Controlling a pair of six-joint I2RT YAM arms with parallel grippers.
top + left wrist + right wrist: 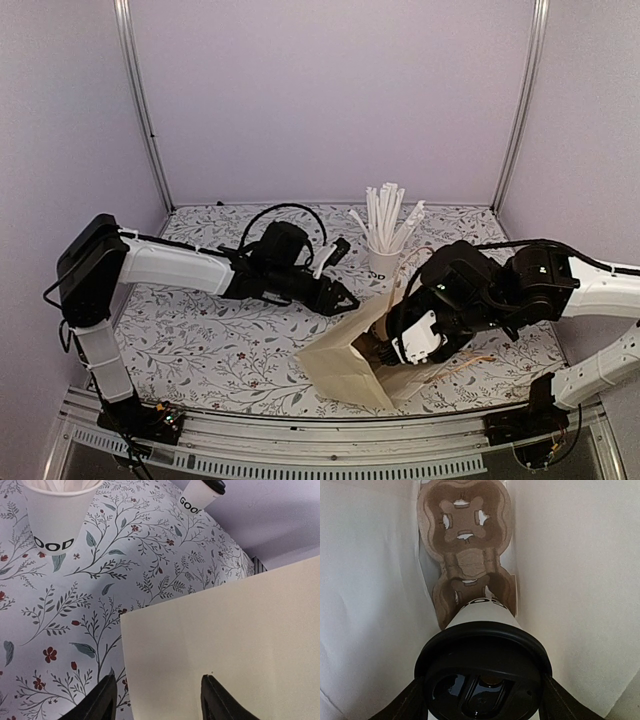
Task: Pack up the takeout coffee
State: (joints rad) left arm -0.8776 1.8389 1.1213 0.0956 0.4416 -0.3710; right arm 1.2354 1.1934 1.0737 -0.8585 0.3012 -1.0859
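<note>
Takeout coffee point(482, 665) is seen as a white paper cup capped with a glossy black round lid; dark block lettering is partly shown low on its side. It is held inside the pale paper bag point(345, 365), above a brown moulded cup carrier point(465, 535) that lies at the bag's far end.

All of this is given by the right wrist view alone. From the top camera the cup is hidden, and only the right arm point(560, 285) can be made out, reaching into the bag. The bag sits tilted on the floral-patterned bench point(200, 340), and a straw-filled cup point(383, 262) is shown standing just behind it. In the left wrist view a second lidded cup point(200, 495) of the same kind is seen on the bench, farther off than the straw-filled cup; it cannot be picked out with certainty from above.

The right jaws are closed on the coffee, with the fingers point(412, 702) set against either side just under the lid's rim. The left jaws are parted, with nothing clamped. The bag's near edge is seen between their fingers point(105, 700), and whether it is touched cannot be told.
</note>
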